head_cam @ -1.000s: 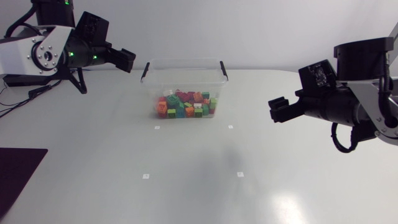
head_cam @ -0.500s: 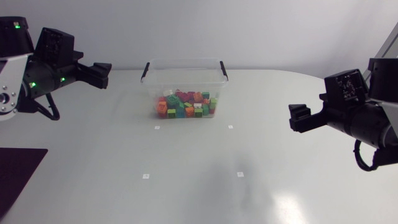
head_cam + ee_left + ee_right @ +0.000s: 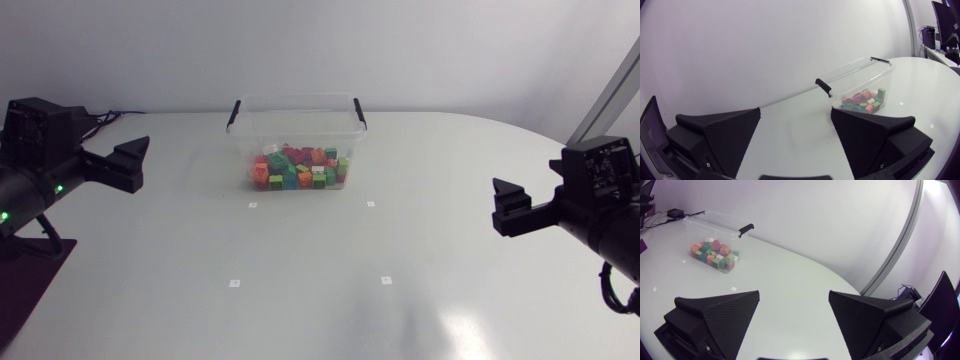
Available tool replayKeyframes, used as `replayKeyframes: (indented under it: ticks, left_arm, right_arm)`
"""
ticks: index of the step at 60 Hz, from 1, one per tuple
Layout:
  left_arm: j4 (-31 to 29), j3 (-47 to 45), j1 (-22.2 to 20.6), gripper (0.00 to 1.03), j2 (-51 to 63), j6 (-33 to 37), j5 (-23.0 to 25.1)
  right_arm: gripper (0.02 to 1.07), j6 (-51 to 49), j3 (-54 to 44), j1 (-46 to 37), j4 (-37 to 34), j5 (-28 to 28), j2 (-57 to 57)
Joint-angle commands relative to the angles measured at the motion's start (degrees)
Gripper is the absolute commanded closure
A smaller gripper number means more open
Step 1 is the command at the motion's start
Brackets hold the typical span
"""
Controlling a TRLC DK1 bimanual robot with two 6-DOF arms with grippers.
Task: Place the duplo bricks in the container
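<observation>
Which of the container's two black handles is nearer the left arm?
The handle at the container's end facing the left arm; the other handle is at the end toward the right arm.

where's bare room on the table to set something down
The table in front of the container is bare, from the left gripper across to the right gripper. Its two sides are free too. Crowded only inside it, where duplo bricks cover the floor.

— Where, seen from the left gripper [image 3: 130, 163]?
— Ahead, off to its right: container [image 3: 297, 108] on the surface [image 3: 310, 250], bricks [image 3: 298, 168] piled inside, on its bottom.
— And from the right gripper [image 3: 510, 207]?
— Ahead, off to its left, well apart. Between both grippers, set further back.
</observation>
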Motion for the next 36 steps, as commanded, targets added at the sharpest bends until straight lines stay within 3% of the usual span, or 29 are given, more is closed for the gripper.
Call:
replayKeyframes:
  ticks: [1,28,36]
  left_arm:
    - [0.6,-3.7,0.5,0.05,-3.3,-0.3,-0.4]
    - [-1.8,-16.6,3.3,0.05,-21.8,-0.2,-0.4]
    - [-3.0,-18.5,2.9,0.05,-25.6,-2.8,-0.8]
  right_arm:
    - [0.07,-1.7,-2.3,-0.6,-1.1,1.0,-2.7]
    - [0.07,-3.1,-8.6,-1.3,-5.5,2.2,-17.5]
    - [0.07,-0.5,-11.2,-2.5,-3.7,0.3,-20.2]
